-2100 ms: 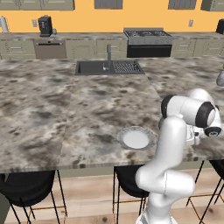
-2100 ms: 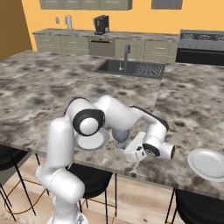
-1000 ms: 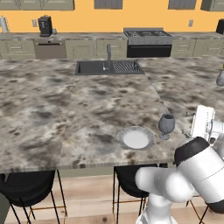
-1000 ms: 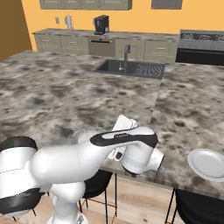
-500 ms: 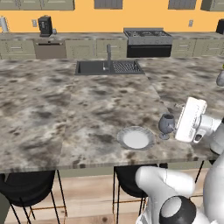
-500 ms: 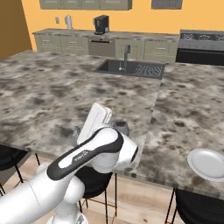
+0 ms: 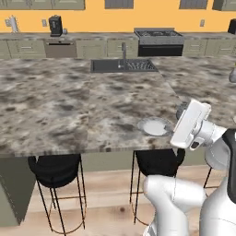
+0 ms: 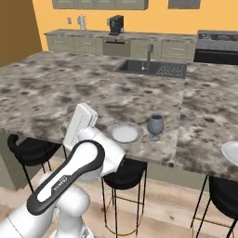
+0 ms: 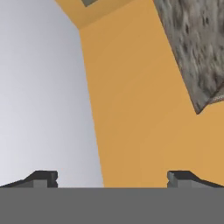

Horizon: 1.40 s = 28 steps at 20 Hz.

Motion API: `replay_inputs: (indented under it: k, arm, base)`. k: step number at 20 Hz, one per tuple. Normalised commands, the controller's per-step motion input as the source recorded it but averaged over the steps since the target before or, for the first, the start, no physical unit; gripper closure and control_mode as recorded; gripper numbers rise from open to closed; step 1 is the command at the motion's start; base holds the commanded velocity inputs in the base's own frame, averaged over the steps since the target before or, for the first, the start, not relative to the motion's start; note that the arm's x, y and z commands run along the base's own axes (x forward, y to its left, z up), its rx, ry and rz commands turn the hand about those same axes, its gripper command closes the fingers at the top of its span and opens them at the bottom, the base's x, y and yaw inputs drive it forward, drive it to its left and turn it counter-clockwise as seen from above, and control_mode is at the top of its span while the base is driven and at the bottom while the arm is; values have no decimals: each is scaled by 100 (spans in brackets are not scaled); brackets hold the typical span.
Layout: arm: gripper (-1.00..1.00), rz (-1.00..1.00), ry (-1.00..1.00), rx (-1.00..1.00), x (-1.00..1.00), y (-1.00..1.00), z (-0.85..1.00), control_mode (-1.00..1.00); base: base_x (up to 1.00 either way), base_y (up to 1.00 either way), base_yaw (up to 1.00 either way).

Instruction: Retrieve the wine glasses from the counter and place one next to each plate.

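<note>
Near the front edge of the island surface (image 8: 56, 88) you see a white plate (image 8: 124, 133), and nothing lies on it. A wine glass (image 8: 155, 126) stands upright just beside this plate, on its right side, not touching it. A second plate (image 8: 230, 152) is at the right part of the same front edge, cut off by the picture border. The sink (image 8: 151, 68) is set in the far side of the surface. Black stools (image 7: 57, 168) stand under the front edge. The arm covers part of the glass in the left base view. Your hand (image 9: 112, 177) has its fingers wide apart and holds nothing; it looks toward an orange wall (image 9: 140, 109).
</note>
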Motion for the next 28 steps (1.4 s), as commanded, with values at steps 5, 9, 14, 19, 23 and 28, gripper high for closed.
replay_inputs:
  k: [5, 9, 14, 19, 23, 28]
  arm:
    - [-100, 0, 0, 0, 0, 0, 0, 100]
    - [-100, 0, 0, 0, 0, 0, 0, 100]
    - [-100, 0, 0, 0, 0, 0, 0, 100]
    - [-100, 0, 0, 0, 0, 0, 0, 100]
    - [-100, 0, 0, 0, 0, 0, 0, 100]
    - [-100, 0, 0, 0, 0, 0, 0, 100]
  base:
    - [-94, 100, 0]
    - [-59, 100, 7]
    - [-53, 100, 10]
    - [-6, 100, 1]
    - [4, 100, 0]
    - [35, 100, -9]
